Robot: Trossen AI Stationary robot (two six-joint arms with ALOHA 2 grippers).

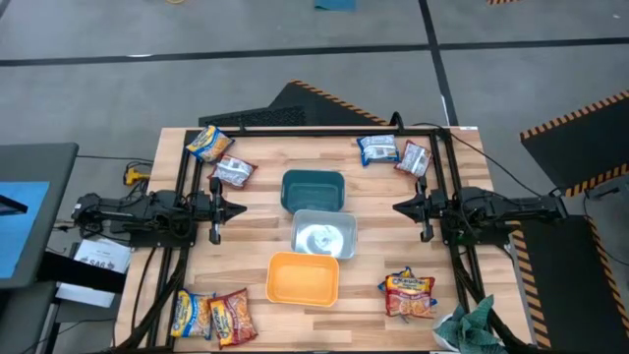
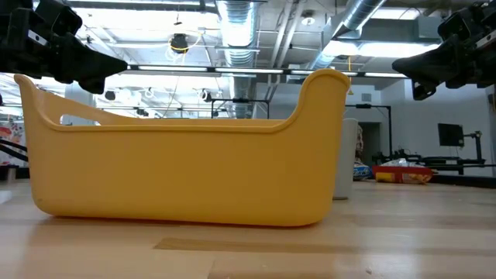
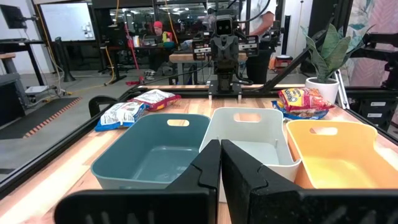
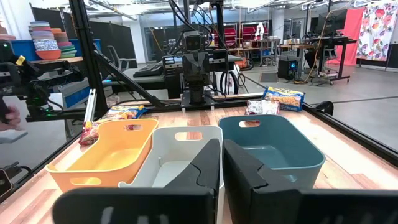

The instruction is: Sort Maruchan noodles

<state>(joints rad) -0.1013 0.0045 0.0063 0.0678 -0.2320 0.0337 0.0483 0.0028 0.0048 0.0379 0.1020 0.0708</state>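
Both dark arms wait in the high view, left gripper at middle left, right gripper at middle right, fingers together, holding nothing. Three square plastic tubs sit between them in a line so either arm can reach: teal tub, pale-blue tub, orange tub. Shiny noodle packets lie in pairs near the corners, all unsorted: a yellow-orange packet upper left, a blue-white packet upper right, a red packet lower left.

Low view: the orange tub fills the frame.

Left wrist view: closed fingers point at the tubs.

Right wrist view: closed fingers do too.
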